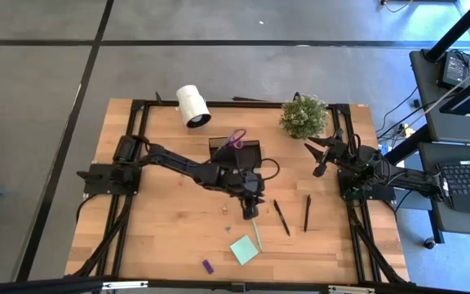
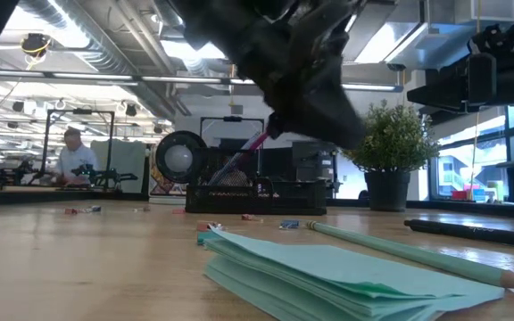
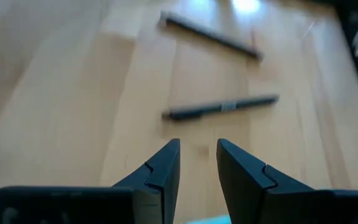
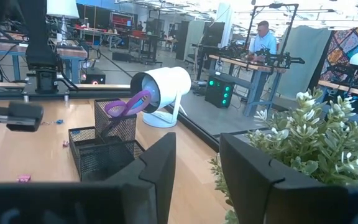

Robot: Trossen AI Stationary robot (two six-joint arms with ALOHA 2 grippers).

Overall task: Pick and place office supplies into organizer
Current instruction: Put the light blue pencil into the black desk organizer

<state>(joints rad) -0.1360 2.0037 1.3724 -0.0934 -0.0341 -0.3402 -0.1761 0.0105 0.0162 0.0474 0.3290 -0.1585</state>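
So the organizer (image 1: pixel 235 151) sits far-center with the purple-handled scissors (image 1: pixel 236 139) already standing in it. The left gripper (image 1: pixel 253 214), jaws narrowly parted and empty, hangs right over the far end of the pale green pencil (image 1: pixel 257 235), which runs near-to-far. That arm's clearly the closer one. The right gripper (image 1: pixel 320 160) idles by the plant (image 1: pixel 303 116), slightly open. The wrist view shows only a sliver of that pencil.
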